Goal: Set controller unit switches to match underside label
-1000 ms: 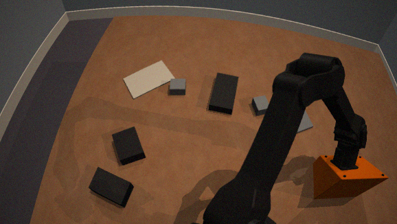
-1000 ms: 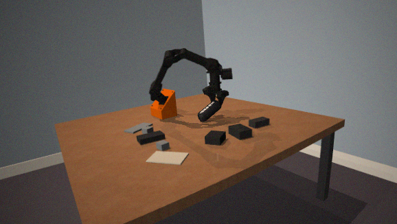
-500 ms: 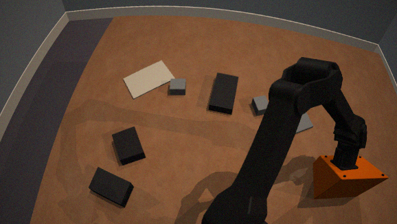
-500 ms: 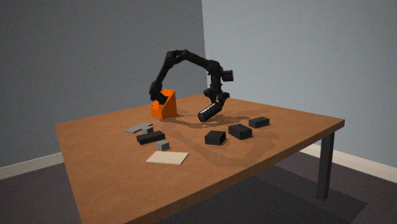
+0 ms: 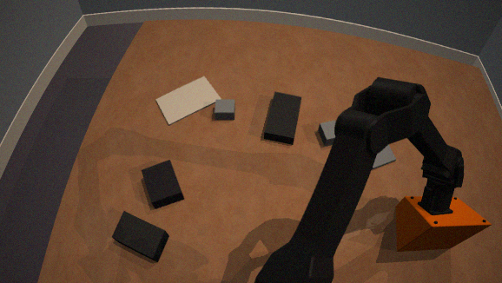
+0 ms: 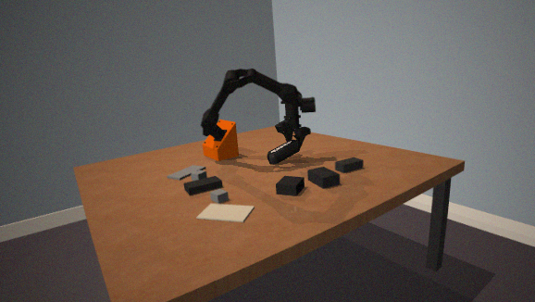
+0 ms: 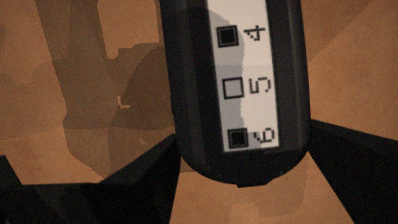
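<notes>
Tool (image 7: 240, 165) clamps the controller unit (image 7: 235, 125); its label (image 7: 245, 75) shows only squares 4–6.

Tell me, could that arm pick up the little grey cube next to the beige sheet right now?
Probably not yet. The gripper is already clamped on the dark unit, held above the bench label-side up. Nothing seems to block the way to the cube; the arm would likely have to set the unit down first.

Unit (image 7: 235, 90) held tilted above bench (image 6: 139, 232), underside label (image 7: 243, 75) exposed. Squares 4, 6 filled; 5 empty.
</notes>
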`<state>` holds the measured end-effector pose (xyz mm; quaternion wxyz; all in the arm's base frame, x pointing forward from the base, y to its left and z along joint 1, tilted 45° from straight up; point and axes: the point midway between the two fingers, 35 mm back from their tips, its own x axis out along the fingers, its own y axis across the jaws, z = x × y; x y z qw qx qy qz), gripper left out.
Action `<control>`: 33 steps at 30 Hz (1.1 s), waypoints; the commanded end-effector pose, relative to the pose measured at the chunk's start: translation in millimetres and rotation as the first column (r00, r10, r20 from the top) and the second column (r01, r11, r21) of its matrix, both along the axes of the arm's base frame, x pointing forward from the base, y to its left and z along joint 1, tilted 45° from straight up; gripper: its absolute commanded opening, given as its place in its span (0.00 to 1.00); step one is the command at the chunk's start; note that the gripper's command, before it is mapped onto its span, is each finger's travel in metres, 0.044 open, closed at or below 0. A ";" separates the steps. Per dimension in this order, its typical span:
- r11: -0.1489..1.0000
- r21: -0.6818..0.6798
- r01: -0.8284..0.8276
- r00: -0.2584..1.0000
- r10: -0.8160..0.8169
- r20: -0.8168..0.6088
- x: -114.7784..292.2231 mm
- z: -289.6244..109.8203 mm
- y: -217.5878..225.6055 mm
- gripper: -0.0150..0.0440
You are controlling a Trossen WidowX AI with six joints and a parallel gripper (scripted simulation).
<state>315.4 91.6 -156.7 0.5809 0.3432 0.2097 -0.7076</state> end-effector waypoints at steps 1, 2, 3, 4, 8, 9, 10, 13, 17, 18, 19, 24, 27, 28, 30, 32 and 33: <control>1.000 -0.005 -0.003 1.000 0.003 0.000 1.0 -1.9 -2.4 0.83; 1.000 -0.005 -0.003 1.000 0.003 0.000 1.0 -2.6 -2.7 0.83; 1.000 -0.006 -0.003 1.000 0.003 0.001 1.0 -3.3 -3.0 0.83; 1.000 -0.006 -0.003 1.000 0.003 0.001 1.0 -4.1 -3.3 0.83; 1.000 -0.006 -0.003 1.000 0.003 0.001 1.0 -7.0 -4.6 0.83; 1.000 -0.006 -0.003 1.000 0.003 0.001 1.0 -7.7 -5.0 0.83; 1.000 -0.006 -0.003 1.000 0.003 0.001 1.0 -8.4 -5.3 0.83; 1.000 -0.006 -0.003 1.000 0.003 0.001 1.0 -10.6 -6.3 0.83; 1.000 -0.006 -0.003 1.000 0.003 0.001 1.0 -13.4 -7.8 0.83; 1.000 -0.006 -0.003 1.000 0.003 0.001 0.9 -14.1 -8.2 0.83; 1.000 -0.006 -0.003 1.000 0.003 0.001 0.9 -14.8 -8.6 0.83; 1.000 -0.006 -0.003 1.000 0.003 0.001 0.8 -18.3 -10.5 0.83; 1.000 -0.006 -0.003 1.000 0.003 0.001 0.8 -20.4 -11.8 0.83; 1.000 -0.006 -0.003 1.000 0.003 0.001 0.8 -21.0 -12.2 0.83; 1.000 -0.006 -0.003 1.000 0.003 0.001 0.7 -22.4 -13.0 0.83; 1.000 -0.006 -0.003 1.000 0.003 0.001 0.6 -23.7 -13.9 0.83; 1.000 -0.006 -0.003 1.000 0.003 0.001 0.6 -24.4 -14.4 0.83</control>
